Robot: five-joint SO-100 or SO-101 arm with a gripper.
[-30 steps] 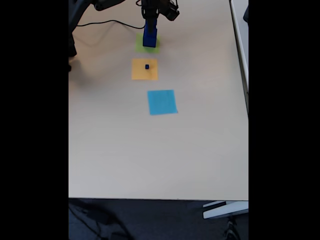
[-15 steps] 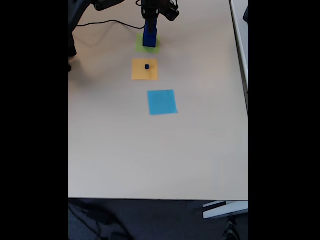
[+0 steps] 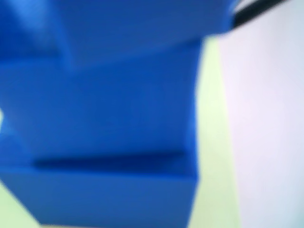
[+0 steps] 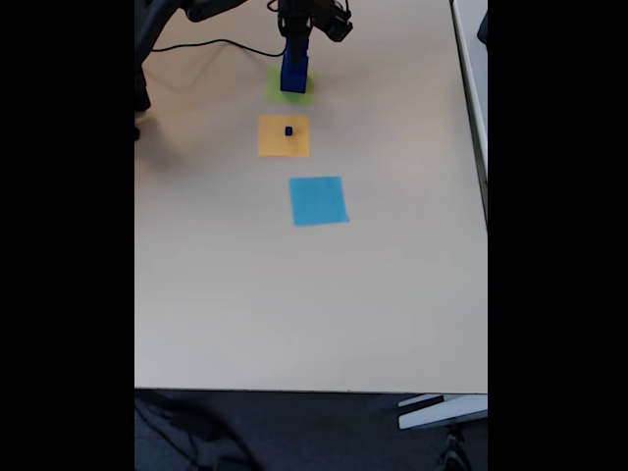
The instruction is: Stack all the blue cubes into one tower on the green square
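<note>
My gripper (image 4: 294, 44) sits atop the blue cube tower (image 4: 293, 77) on the green square (image 4: 306, 95); its jaws are closed on the tower. One tiny cube (image 4: 288, 130) rests on the orange square (image 4: 284, 145). Judged rigid, light; pinch opposite flat faces.

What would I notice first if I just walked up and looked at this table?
Probably the blue tower of stacked cubes standing on the green square at the far end of the table, right under the robot arm; the wrist view shows it close up. Next, the tiny blue cube alone on the orange square, and the bare light blue square nearer the camera.
</note>
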